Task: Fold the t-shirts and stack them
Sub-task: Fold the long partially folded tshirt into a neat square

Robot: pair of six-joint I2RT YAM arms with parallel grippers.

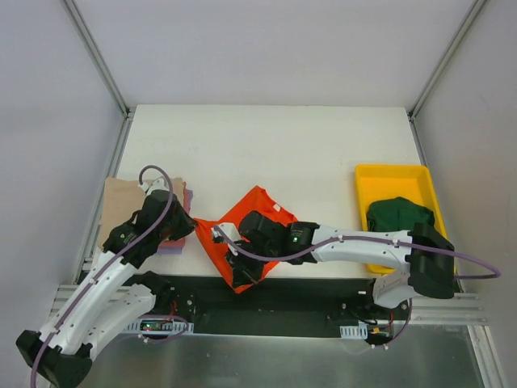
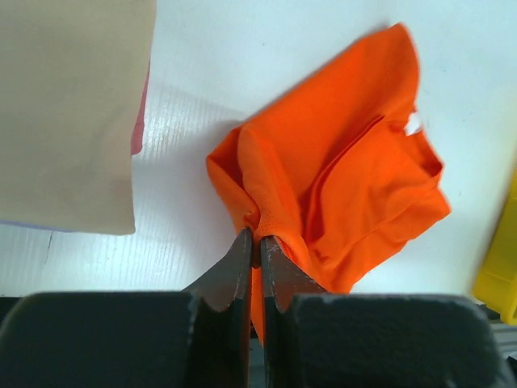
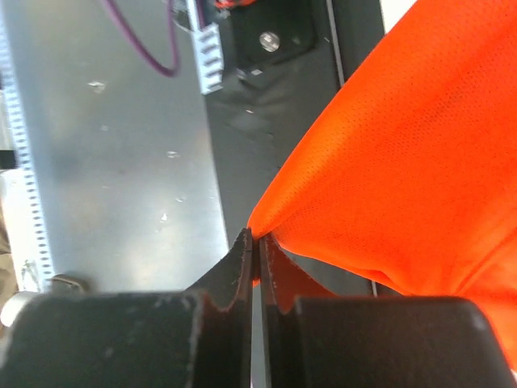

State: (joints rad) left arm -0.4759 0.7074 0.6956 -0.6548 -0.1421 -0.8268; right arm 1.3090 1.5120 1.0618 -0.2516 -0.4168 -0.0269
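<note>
A bright orange-red t-shirt lies crumpled near the table's front edge, between the two arms. My left gripper is shut on its left corner; the cloth spreads away from the jaws over the white table. My right gripper is shut on another corner of the same shirt, over the black front rail. A dark green t-shirt sits bunched in the yellow tray. A folded tan t-shirt tops a stack at the left, with pink and lavender edges showing beneath.
The yellow tray stands at the right edge of the table, its corner also in the left wrist view. Metal frame posts rise at both back corners. The black rail and arm bases run along the front.
</note>
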